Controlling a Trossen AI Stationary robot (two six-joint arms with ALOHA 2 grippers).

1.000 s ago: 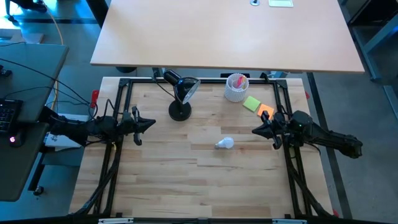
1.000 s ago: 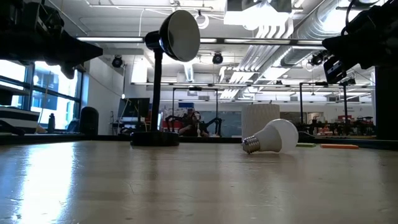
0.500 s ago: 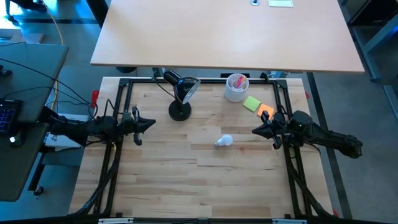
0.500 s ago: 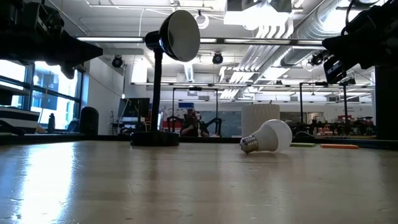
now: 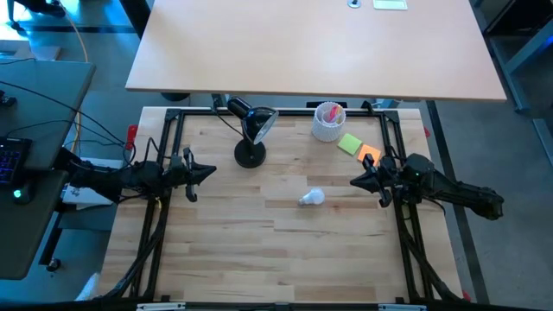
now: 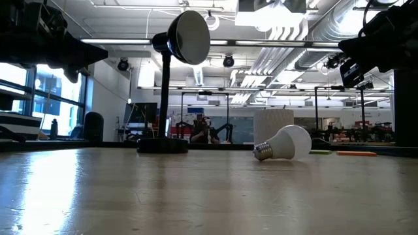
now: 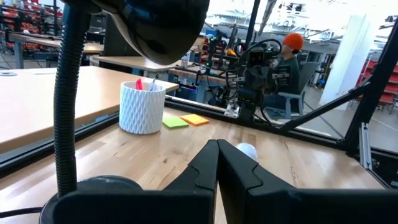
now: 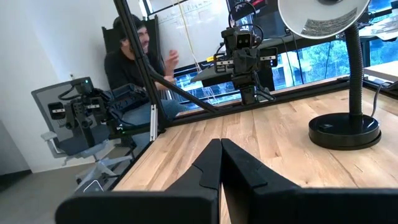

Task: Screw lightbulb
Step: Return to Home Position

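The white lightbulb (image 5: pixel 313 198) lies on its side on the wooden table, near the middle, its silvery screw base (image 6: pixel 263 151) pointing toward the left arm. It also shows in the left wrist view (image 7: pixel 247 150), just beyond the fingertips. The black desk lamp (image 5: pixel 251 138) stands on its round base (image 5: pixel 251 155) at the back. My left gripper (image 5: pixel 212 171) is shut and empty at the left, held above the table. My right gripper (image 5: pixel 352 182) is shut and empty at the right, pointing toward the bulb.
A white ribbed cup (image 5: pixel 329 121) with pens stands at the back, right of the lamp. Green and orange sticky notes (image 5: pixel 350 143) lie beside it. A black frame (image 5: pixel 168 130) borders the table. People sit beyond the table's sides (image 8: pixel 134 56), (image 7: pixel 289 56).
The lightbulb has rocked a little on the table, first toward the left arm and then back. Both arms have kept still.
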